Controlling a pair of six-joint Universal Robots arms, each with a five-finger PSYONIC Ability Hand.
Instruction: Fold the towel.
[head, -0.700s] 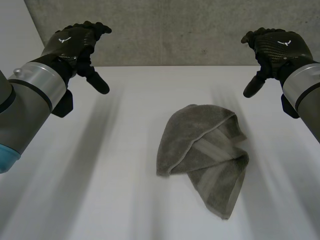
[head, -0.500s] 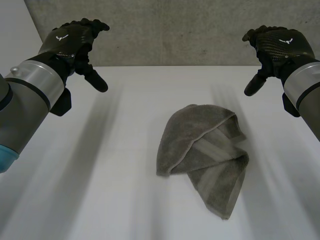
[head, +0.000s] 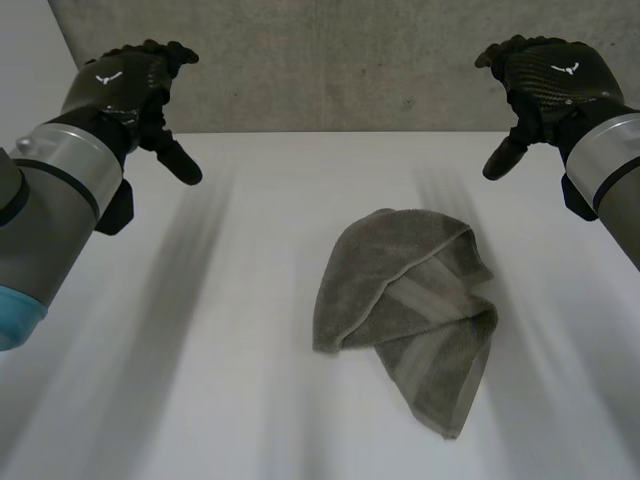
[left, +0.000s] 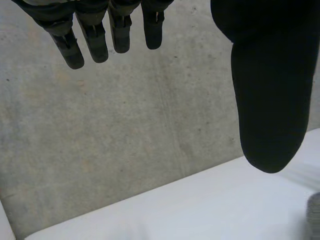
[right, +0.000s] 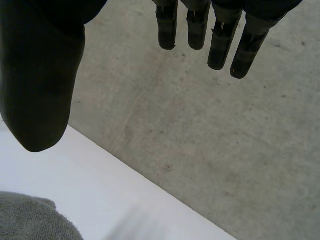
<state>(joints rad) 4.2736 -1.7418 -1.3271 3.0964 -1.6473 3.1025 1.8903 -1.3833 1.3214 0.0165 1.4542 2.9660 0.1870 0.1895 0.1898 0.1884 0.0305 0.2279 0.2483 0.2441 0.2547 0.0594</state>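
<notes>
Over the white table (head: 220, 330), holds left hand (head: 125, 80) and right hand (head: 550, 75) high, fingers loose, empty (poised, likely, for the towel (head: 395, 285)).

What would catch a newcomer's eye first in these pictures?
A rumpled grey towel lies in a loose heap near the middle of the white table, untouched. The left hand and right hand hover open above the table's far corners, well apart from the towel, in front of a concrete wall.
</notes>
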